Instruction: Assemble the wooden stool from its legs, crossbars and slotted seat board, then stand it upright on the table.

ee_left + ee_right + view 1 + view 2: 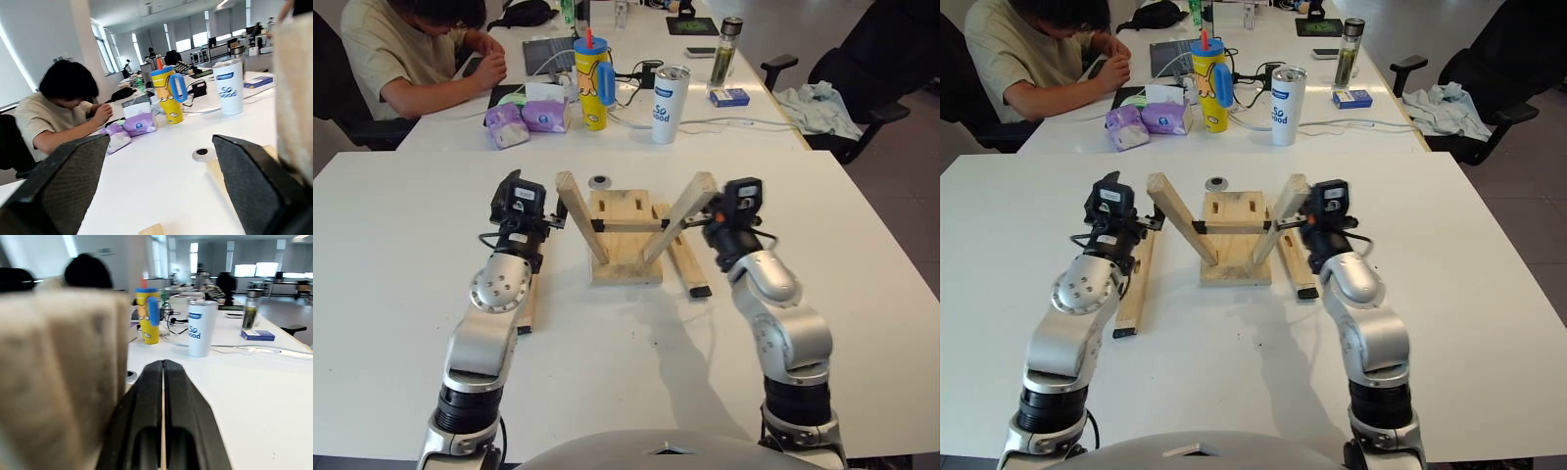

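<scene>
The slotted seat board lay flat on the white worktop, midway between the left and right edges and closer to the far edge than the near one. Two legs rose from it and leaned outward in a V. The left leg tilted toward the left edge and the right leg toward the right edge. A crossbar ran between them partway up.

A loose leg lay flat just beside the board on its right-edge side. Another loose leg lay flat on the left-edge side, partly under the left arm. A small round disc sat between the board and the far edge.

The left gripper hovered just beside the left leg, on its left-edge side. Its fingers were spread wide with nothing between them. The right gripper was just beside the right leg with its fingers pressed together. Whether it touched the wood could not be told.

All the stool parts were well apart from the left, right and near edges of the worktop. Beyond the far edge, a second table carried a white tumbler, a yellow cup and tissue packs, all well apart from the legs.
</scene>
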Controlling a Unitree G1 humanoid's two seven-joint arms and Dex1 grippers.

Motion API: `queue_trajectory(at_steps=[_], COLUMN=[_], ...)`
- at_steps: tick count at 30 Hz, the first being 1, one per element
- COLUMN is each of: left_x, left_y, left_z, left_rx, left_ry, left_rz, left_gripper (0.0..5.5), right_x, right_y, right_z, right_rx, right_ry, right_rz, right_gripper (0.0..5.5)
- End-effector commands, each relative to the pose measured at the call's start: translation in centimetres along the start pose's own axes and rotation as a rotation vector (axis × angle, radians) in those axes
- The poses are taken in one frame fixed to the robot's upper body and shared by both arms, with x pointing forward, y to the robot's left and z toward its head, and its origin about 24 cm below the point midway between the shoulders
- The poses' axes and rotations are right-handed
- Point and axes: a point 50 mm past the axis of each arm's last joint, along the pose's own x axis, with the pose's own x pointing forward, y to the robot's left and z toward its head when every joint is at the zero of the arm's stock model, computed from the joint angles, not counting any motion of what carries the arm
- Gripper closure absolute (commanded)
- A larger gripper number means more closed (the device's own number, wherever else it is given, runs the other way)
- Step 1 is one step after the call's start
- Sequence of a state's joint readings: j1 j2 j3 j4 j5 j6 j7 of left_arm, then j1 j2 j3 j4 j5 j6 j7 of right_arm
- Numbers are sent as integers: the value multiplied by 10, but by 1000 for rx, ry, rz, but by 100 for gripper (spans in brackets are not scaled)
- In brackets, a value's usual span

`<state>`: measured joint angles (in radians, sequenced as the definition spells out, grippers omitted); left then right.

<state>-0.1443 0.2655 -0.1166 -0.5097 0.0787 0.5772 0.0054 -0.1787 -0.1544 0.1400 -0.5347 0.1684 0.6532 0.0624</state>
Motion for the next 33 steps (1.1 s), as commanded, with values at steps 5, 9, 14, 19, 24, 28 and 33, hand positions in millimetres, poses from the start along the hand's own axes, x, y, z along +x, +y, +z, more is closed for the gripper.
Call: queue_trajectory(at_steps=[5,9,14,19,24,28,33], left_x=[8,3,-1,0,-3,-12,-11], left_y=[18,45,84,96,115,118,115], left_z=[-27,-44,-62,-52,-57,-67,-67], left_rx=[69,105,188,207,194,204,181], left_ry=[150,214,284,254,318,370,360], left_rz=[-9,42,-79,-363,-449,-523,-536], left_gripper=[160,160,160,160,160,160,160], right_x=[0,8,37,43,26,12,5], right_y=[2,-15,-24,-7,19,36,57], right_z=[-53,-51,-26,-15,-17,-11,-5], right_rx=[-80,-77,-97,-177,-228,-255,-251], right_ry=[329,295,133,35,12,-12,-39], right_rz=[167,138,171,392,669,822,901], right_gripper=[550,550,550,550,550,550,550])
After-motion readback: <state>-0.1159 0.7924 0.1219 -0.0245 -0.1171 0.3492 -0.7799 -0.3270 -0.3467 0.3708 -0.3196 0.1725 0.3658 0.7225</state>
